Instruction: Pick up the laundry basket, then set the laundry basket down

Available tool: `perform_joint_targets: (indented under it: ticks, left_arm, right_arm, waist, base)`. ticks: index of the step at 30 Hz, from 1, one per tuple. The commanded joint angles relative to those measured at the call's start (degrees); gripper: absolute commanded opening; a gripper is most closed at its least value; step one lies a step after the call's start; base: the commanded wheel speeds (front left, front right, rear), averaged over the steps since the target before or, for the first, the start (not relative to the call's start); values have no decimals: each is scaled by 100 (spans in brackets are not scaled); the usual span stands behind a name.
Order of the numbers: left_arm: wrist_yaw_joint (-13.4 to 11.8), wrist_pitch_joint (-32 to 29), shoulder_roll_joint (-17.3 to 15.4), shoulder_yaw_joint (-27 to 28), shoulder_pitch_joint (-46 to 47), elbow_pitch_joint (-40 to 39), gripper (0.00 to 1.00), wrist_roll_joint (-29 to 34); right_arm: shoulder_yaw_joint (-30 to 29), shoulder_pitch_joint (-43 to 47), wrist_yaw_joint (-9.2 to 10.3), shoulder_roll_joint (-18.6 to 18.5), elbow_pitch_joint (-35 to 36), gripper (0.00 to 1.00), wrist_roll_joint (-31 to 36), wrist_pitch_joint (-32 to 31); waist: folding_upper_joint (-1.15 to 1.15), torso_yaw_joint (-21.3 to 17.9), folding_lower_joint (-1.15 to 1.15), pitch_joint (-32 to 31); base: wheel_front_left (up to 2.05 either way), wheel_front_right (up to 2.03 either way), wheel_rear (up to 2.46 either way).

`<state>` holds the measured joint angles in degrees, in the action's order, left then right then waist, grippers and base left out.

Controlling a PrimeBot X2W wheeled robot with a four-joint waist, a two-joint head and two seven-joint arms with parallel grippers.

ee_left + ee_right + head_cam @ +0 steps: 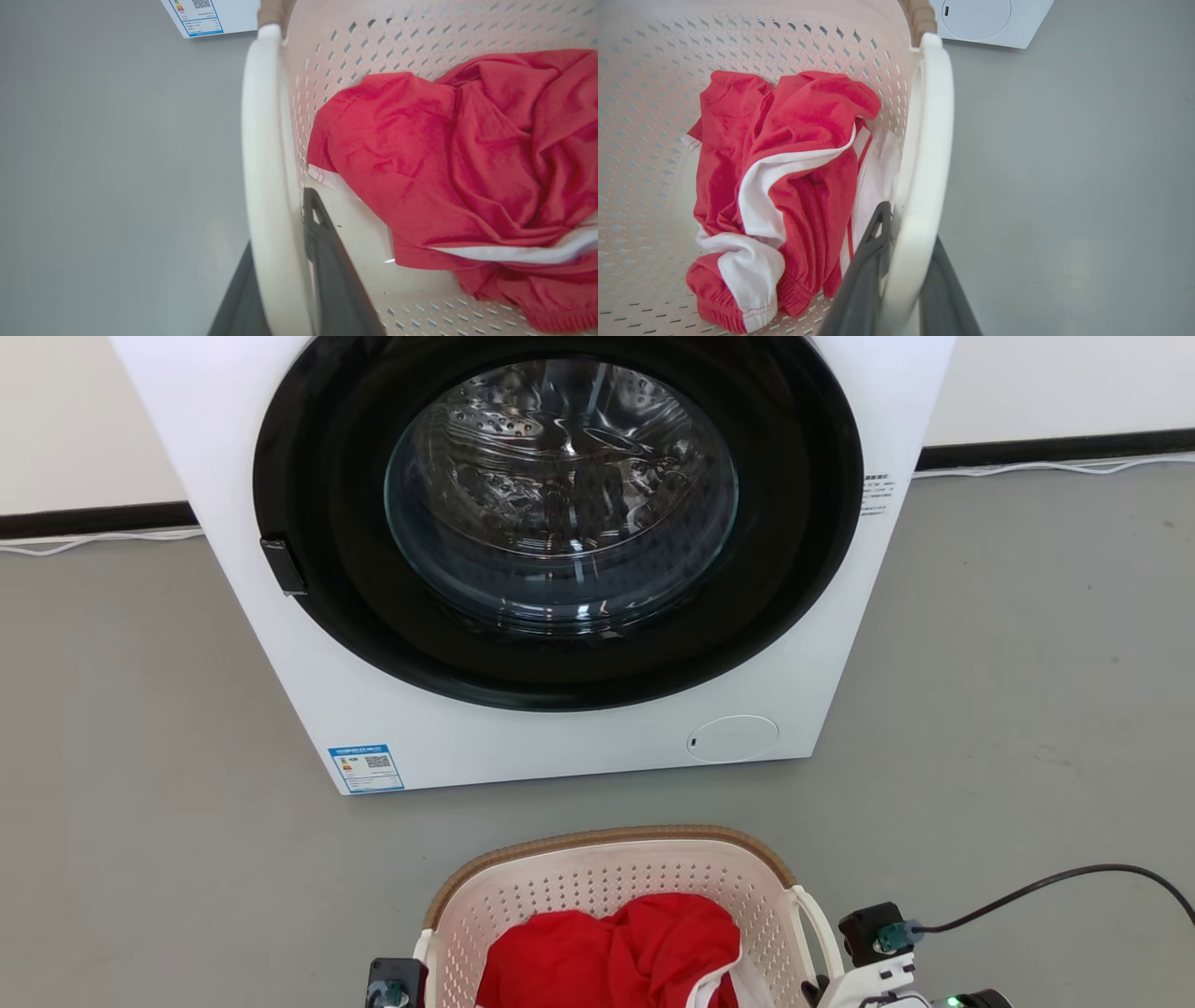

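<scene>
The laundry basket (607,840), cream-white and perforated with a brown woven-look rim, is at the bottom centre of the head view, in front of the washing machine. A crumpled red and white garment (616,952) lies inside it. My left gripper (280,233) is shut on the basket's left white loop handle (261,140), one dark finger inside the basket and one outside. On the opposite side, my right gripper (910,228) is shut the same way on the right loop handle (929,116). I cannot tell whether the basket rests on the floor or hangs just above it.
A white front-loading washing machine (560,747) stands straight ahead with its round glass door (560,495) shut. Grey floor (1027,709) spreads to both sides. A black cable (1055,882) runs from my right wrist across the floor at the lower right.
</scene>
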<state>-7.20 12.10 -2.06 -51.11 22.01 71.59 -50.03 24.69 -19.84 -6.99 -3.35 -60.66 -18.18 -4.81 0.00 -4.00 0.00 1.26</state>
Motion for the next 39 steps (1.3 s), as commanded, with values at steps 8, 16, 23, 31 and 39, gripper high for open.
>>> perform_joint_targets:
  ticks: [8,16,23,31,39]
  left_arm:
    - [-65,73,-82,-8,84,-86,0,-98]
    - [-73,84,-82,-85,80,-87,0,-209]
    - [-72,103,-82,-133,85,-65,0,-276]
    - [-57,131,-82,-203,120,-32,0,-338]
    - [-76,157,-82,-279,199,-22,0,-381]
  right_arm:
    - [100,30,-50,47,219,0,138,-8]
    - [85,60,-50,47,274,0,149,-37]
    - [86,68,-50,47,306,0,148,-64]
    - [73,64,-50,47,339,0,132,-61]
    - [14,14,-50,47,349,0,178,0]
  waist:
    - [0,117,0,-28]
    - [0,162,0,-53]
    - [0,135,0,-49]
    - [0,108,0,-19]
    - [0,87,0,93]
  base:
    - [0,0,0]
    - [0,0,0]
    - [0,0,0]
    - [0,0,0]
    - [0,0,0]
